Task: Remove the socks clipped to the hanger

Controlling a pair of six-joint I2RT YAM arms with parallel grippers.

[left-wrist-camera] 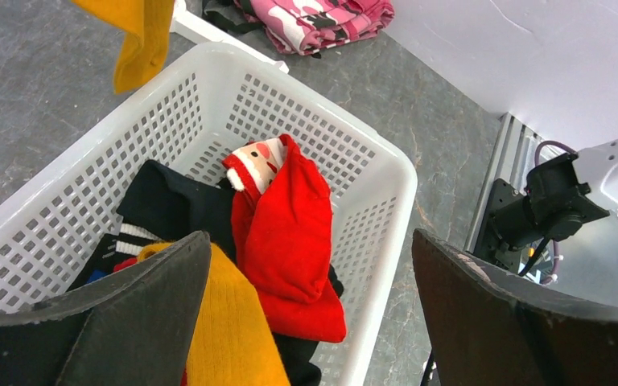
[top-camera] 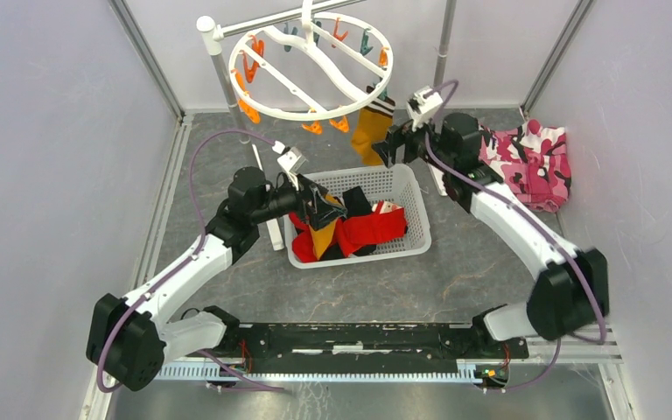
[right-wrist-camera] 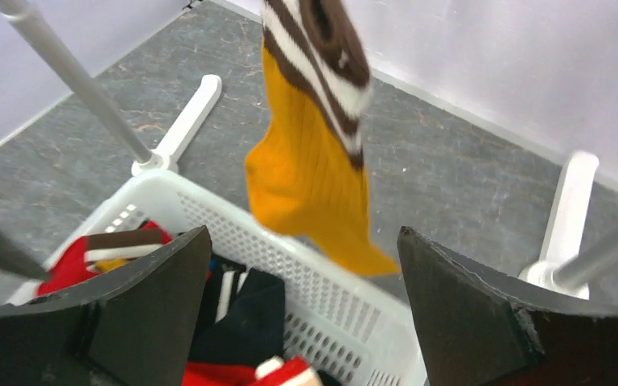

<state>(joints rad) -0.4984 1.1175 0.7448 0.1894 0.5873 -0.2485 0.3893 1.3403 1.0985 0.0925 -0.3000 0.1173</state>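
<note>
The round white hanger (top-camera: 311,66) with orange and teal clips hangs at the back. One mustard sock with a brown-and-white striped cuff (top-camera: 370,127) is clipped to its front right rim. My right gripper (top-camera: 389,144) is open just right of this sock; in the right wrist view the sock (right-wrist-camera: 314,161) hangs ahead, above the open gripper (right-wrist-camera: 302,233). My left gripper (top-camera: 319,208) is open over the basket (top-camera: 420,206). In the left wrist view the gripper (left-wrist-camera: 310,241) is above a loose mustard sock (left-wrist-camera: 225,322), a red sock (left-wrist-camera: 290,233) and a black sock (left-wrist-camera: 169,205).
The white perforated basket (left-wrist-camera: 394,185) holds several socks. A pink camouflage cloth (top-camera: 534,162) lies at the back right. White stand feet (right-wrist-camera: 185,121) and grey poles (right-wrist-camera: 72,76) rise behind the basket. Walls close in three sides.
</note>
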